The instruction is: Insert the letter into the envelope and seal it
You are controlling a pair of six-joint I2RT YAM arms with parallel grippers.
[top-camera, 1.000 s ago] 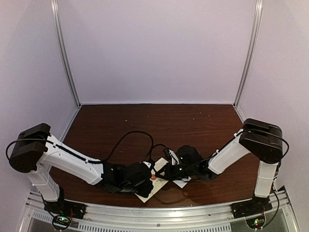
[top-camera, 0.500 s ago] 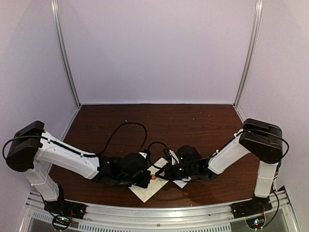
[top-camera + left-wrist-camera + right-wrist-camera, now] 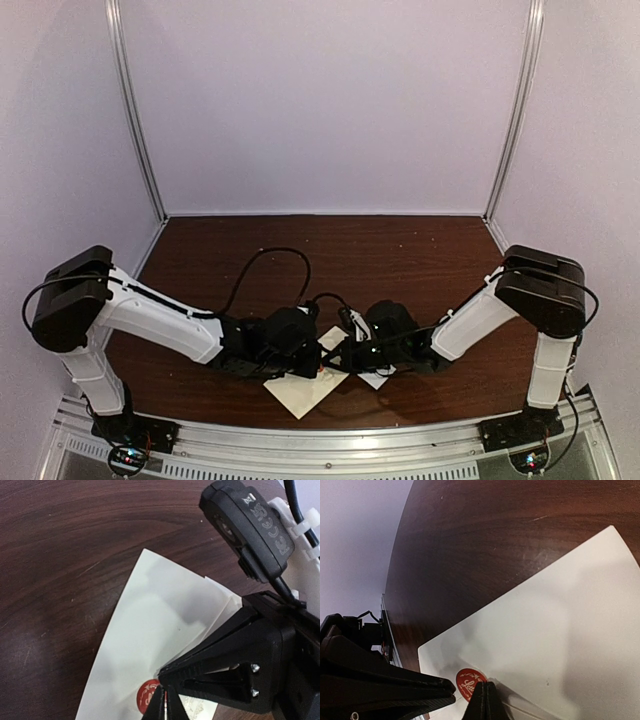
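Note:
The cream envelope (image 3: pixel 298 392) lies near the table's front edge. It shows in the left wrist view (image 3: pixel 145 635) and the right wrist view (image 3: pixel 555 625). A round red sticker (image 3: pixel 467 684) sits on the flap's tip and also shows in the left wrist view (image 3: pixel 148 700). My right gripper (image 3: pixel 484 702) is shut, its tips resting on the sticker's edge. My left gripper (image 3: pixel 165 706) is shut, its tips at the sticker's other side, facing the right gripper (image 3: pixel 235 675). No letter is in sight.
A small white card with printed ornaments (image 3: pixel 202 711) lies under my right gripper; it shows in the top view (image 3: pixel 377 379). Dark wooden table (image 3: pixel 400 260) with white walls at the back and sides. A metal rail (image 3: pixel 320 450) runs along the front edge.
My left gripper has moved off the envelope's near part, back, up to the sticker. The right arm has stayed in place.

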